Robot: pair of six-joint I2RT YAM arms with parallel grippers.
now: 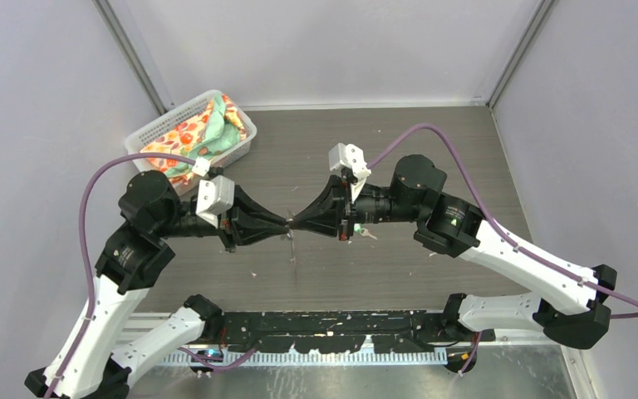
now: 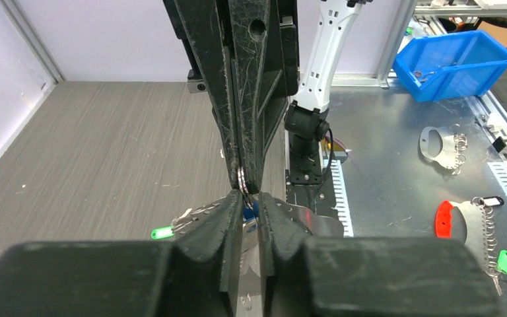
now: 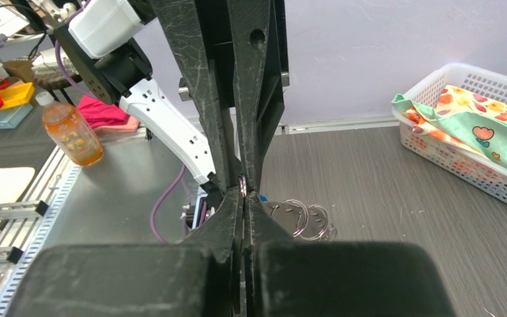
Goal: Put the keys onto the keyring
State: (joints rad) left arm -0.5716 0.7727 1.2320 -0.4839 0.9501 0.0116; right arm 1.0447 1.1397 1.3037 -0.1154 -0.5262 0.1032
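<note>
Both grippers meet tip to tip above the table's middle. My right gripper (image 3: 245,195) (image 1: 298,223) is shut on a small metal ring (image 3: 242,185) (image 2: 241,178) of the keyring. The keyring's grey holed plate (image 3: 282,210) (image 2: 206,212), carrying two more rings (image 3: 307,218), sits just below; whether it hangs or rests I cannot tell. My left gripper (image 2: 251,199) (image 1: 280,223) has its jaws a narrow gap apart, pinching the blue-tagged key (image 2: 251,210) right under the ring. The green-tagged key (image 2: 163,232) lies at the plate's left end.
A white mesh basket (image 1: 154,127) (image 3: 459,168) of flowered cloths stands at the table's far left. On the metal bench beyond the right arm's base (image 2: 305,135) are a blue bin (image 2: 459,63) and spare key plates (image 2: 441,146). An orange bottle (image 3: 70,134) stands off the table.
</note>
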